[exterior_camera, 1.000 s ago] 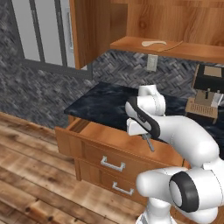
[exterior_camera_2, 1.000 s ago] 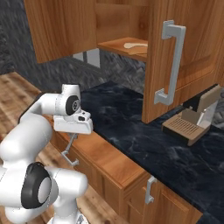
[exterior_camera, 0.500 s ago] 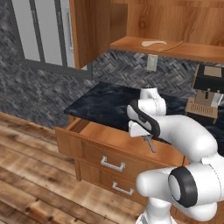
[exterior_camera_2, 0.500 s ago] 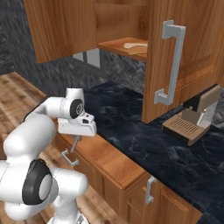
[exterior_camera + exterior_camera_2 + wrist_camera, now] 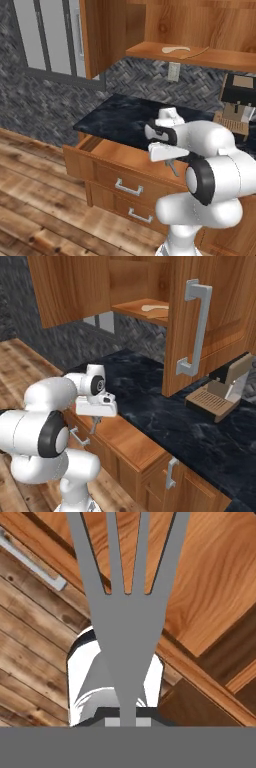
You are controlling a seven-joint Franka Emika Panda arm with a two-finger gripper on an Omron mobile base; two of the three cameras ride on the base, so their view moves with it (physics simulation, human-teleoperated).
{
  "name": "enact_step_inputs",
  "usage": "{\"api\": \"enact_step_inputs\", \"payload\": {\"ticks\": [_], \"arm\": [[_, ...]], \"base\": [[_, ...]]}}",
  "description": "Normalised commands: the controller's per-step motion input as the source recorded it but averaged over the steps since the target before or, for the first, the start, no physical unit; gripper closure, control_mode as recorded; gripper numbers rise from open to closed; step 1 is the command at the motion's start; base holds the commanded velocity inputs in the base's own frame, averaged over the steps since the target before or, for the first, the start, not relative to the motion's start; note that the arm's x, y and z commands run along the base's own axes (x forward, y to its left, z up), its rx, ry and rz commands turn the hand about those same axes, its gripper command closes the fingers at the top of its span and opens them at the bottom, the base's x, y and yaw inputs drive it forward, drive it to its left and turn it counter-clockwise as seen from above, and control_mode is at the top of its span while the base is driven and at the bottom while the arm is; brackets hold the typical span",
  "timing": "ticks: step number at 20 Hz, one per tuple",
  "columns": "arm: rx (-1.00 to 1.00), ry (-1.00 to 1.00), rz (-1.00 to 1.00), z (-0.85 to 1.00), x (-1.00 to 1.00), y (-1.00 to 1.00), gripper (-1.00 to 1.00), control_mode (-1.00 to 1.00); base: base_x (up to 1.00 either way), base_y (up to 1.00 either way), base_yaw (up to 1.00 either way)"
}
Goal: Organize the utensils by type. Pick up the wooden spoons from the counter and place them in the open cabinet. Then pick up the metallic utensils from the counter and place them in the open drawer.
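Left to right: drawer (image 5: 117,152) is pulled out w/ bare wood bottom, so plenty of room to drop stuff. Gripper (image 5: 170,164) hangs right over it, fingers clamped shut on a grey metal fork (image 5: 127,607), tines pointing to the top of the hand view, prob lined up for a release. Front lip and counter (image 5: 165,406) edge are close by tho. 2 wooden spoons (image 5: 175,49) already sit on the cabinet (image 5: 135,308) shelf.
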Motion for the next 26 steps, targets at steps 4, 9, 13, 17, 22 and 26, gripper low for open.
{"api": "enact_step_inputs", "payload": {"ticks": [4,9,13,17,22,26], "arm": [[-0.03,0.19,0.30,-0.26,0.32,-0.06,1.00,-1.00],[-0.09,0.06,0.27,-0.15,0.16,-0.01,1.00,-1.00],[-0.05,0.00,0.19,-0.36,0.03,0.00,1.00,-1.00],[0.00,-0.04,0.19,-0.42,0.00,0.00,1.00,-1.00],[0.10,-0.17,0.13,-0.29,0.08,-0.05,1.00,-1.00],[0.12,-0.25,0.10,-0.25,0.05,-0.08,1.00,-1.00]], "base": [[0.00,0.00,0.00],[0.00,0.00,0.00],[0.00,0.00,0.00],[0.00,0.00,0.00],[0.00,0.00,0.00],[0.00,0.00,0.00]]}}
